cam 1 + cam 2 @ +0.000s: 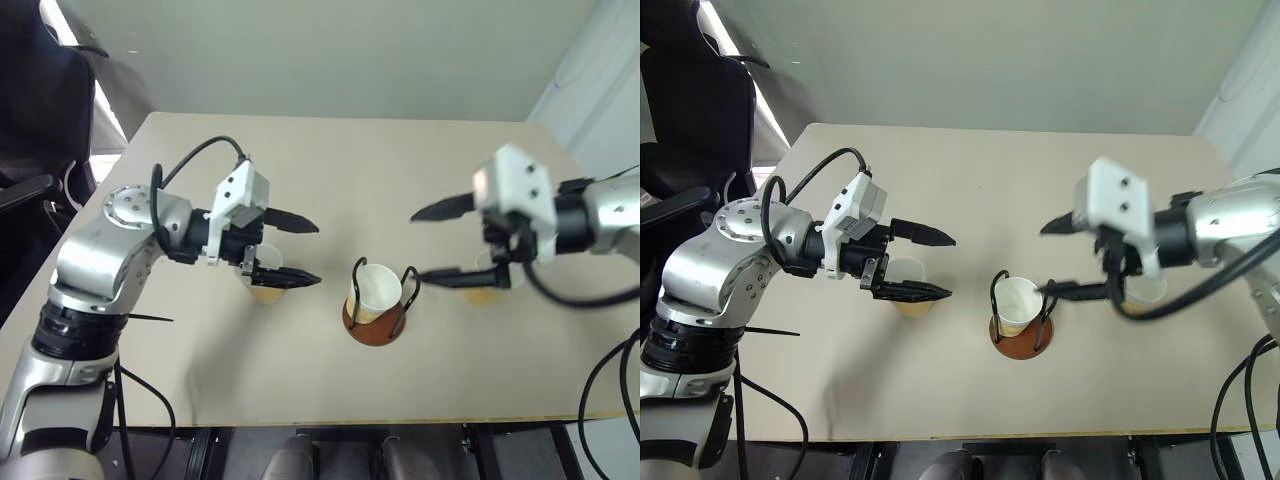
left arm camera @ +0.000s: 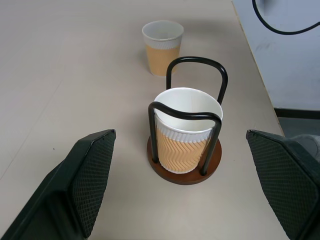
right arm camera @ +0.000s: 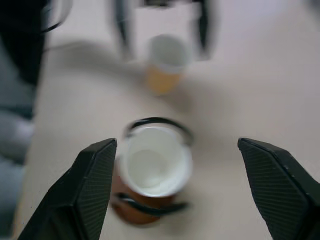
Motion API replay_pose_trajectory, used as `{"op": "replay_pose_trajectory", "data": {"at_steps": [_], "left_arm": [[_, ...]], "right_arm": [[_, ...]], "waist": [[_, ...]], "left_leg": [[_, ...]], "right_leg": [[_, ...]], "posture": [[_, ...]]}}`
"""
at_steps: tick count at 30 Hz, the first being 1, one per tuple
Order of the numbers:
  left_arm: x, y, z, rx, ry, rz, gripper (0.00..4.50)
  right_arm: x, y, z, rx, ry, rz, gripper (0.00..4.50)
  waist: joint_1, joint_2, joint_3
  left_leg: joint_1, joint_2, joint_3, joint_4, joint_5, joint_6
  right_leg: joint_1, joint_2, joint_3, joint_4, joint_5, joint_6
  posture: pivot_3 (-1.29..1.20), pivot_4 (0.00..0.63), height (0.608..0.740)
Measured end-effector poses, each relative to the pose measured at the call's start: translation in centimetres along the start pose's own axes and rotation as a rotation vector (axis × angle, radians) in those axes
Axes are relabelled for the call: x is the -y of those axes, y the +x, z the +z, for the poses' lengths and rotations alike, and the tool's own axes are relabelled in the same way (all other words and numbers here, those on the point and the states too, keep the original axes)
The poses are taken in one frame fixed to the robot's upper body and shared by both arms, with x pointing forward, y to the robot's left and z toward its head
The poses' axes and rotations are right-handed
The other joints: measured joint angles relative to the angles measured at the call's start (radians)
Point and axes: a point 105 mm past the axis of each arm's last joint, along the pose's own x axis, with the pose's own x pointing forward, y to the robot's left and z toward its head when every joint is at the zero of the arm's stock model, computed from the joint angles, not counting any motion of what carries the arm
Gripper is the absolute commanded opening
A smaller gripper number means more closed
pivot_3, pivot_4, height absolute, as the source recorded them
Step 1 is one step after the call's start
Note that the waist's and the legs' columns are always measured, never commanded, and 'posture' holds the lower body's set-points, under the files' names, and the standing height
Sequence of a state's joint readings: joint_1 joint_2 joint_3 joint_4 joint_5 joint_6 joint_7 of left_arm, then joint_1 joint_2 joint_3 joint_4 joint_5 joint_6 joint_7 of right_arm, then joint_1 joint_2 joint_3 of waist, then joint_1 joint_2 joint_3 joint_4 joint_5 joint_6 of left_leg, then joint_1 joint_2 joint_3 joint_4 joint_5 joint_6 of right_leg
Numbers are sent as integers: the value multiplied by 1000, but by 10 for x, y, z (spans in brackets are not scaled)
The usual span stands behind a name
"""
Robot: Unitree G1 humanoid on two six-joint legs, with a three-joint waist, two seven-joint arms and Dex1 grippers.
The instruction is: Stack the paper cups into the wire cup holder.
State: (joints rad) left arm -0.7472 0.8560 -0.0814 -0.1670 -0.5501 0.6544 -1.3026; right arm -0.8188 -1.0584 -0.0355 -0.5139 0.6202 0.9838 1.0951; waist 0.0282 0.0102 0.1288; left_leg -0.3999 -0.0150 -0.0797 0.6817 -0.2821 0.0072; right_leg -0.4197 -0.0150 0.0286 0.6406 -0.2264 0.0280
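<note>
The wire cup holder (image 1: 375, 318) sat nearest the table's front edge, a round reddish-brown disc with two thin black wire loops rising from it. One paper cup (image 1: 374, 291) stood inside it between the loops, its white rim smooth and its tan sleeve ribbed in a zigzag pattern, leaning a little against one loop. The table (image 1: 330, 170) was a plain, matte beige slab. On the left, the left gripper (image 1: 296, 250) hovered with its two tapered black fingers spread wide and nothing between them, their inner pads cross-hatched. A second paper cup (image 1: 266, 279) stood on the table just beneath its lower finger. On the right, the right gripper (image 1: 438, 243) hung above the table, fingers parted and empty, its lower tip well above the holder's loop. A third paper cup (image 1: 1146, 290) stood behind that arm, partly hidden.
</note>
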Motion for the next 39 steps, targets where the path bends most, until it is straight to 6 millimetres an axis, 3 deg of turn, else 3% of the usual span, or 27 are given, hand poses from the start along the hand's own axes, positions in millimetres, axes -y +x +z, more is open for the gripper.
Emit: {"op": "replay_pose_trajectory", "data": {"at_steps": [3, 8, 13, 23, 31, 39], "left_arm": [[0, 1, 0, 2, -1, -2, 4500], [-1, 3, 0, 8, 13, -8, 4500], [-1, 5, 0, 5, 23, -16, 4500], [11, 9, 7, 10, 73, -80, 4500], [13, 9, 9, 8, 80, -84, 4500], [11, 9, 9, 3, 64, -70, 4500]], "right_arm": [[4, -7, -11, -27, 40, -38, 4038], [-3, -26, -66, -271, 86, -63, 4038], [-5, -38, -94, -396, 32, -63, 4038], [3, -47, -114, -481, -52, -69, 4038], [-5, -35, -135, -527, -87, 21, 4038], [2, -26, -151, -559, -111, 43, 4038]], "waist": [[-1, 0, 0], [7, 0, 0], [4, 0, 0], [2, 0, 0], [1, 0, 0], [0, 0, 0]], "left_leg": [[0, 0, 0, 0, 0, 0], [0, 0, 1, 0, 0, 0], [1, 0, 1, 0, 0, 0], [1, 0, 2, 1, 0, 0], [1, 0, 2, 2, 0, 1], [1, 0, 2, 2, 0, 1]], "right_leg": [[0, 0, 0, 0, 0, 0], [0, -1, 0, 0, 0, 0], [0, -1, 0, 2, 0, 0], [0, -1, 0, 3, 0, 0], [0, -1, 0, 3, 0, 1], [0, -1, 0, 3, 0, 1]], "posture": [[0, 150, 740], [0, 150, 740], [0, 150, 740], [0, 150, 740], [0, 150, 740], [0, 150, 740]]}}
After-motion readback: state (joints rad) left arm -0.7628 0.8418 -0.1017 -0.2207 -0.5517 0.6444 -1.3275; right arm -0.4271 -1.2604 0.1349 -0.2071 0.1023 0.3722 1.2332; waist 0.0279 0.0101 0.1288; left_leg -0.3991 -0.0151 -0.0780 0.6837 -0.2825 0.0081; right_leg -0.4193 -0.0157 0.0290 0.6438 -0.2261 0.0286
